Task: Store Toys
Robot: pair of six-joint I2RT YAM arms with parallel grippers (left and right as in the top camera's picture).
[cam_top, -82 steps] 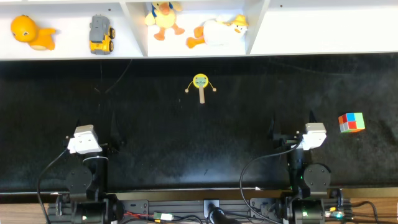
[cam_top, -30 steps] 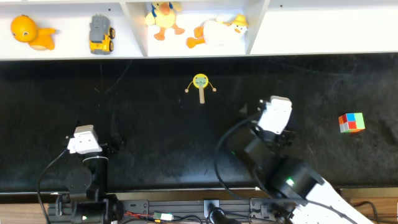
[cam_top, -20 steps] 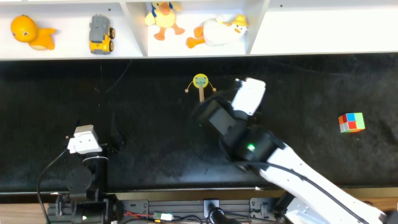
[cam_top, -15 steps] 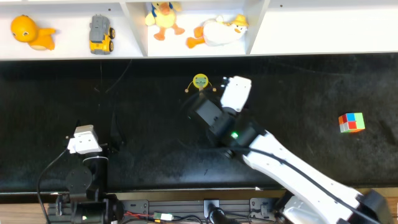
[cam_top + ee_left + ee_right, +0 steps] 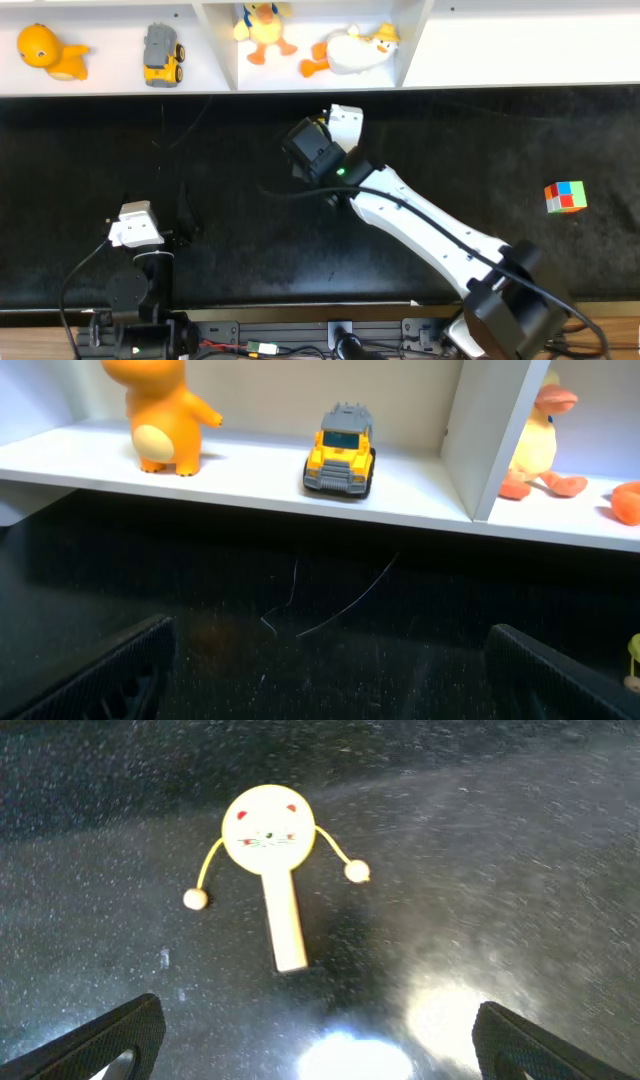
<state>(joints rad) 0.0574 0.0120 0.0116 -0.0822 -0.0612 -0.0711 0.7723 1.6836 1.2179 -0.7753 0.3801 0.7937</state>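
From above, a long white shelf (image 5: 520, 60) runs along the far edge of the black table (image 5: 230, 250), split into compartments. The left one holds an orange dinosaur-like figure (image 5: 50, 50) and a yellow-and-grey toy truck (image 5: 163, 55), the middle one a yellow plush duck (image 5: 262, 28) beside a white plush duck (image 5: 350, 52) lying down. A multicoloured cube (image 5: 565, 196) sits alone on the table near its right edge. The right arm (image 5: 430, 225) stretches diagonally to the table's middle close to the shelf; the left arm (image 5: 135, 225) is folded near its base. In the left wrist view, the left hand (image 5: 330, 660) has its fingers spread wide above the table, holding nothing, and faces the shelf's figure, truck and yellow duck. In the right wrist view, the right hand (image 5: 320, 1040) hangs over the table with fingers wide apart, gripping nothing. Just ahead of it a pale-yellow wooden rattle drum (image 5: 270, 870) lies flat on the table, a small cat face drawn on its round disc and a bead on a string at each side.
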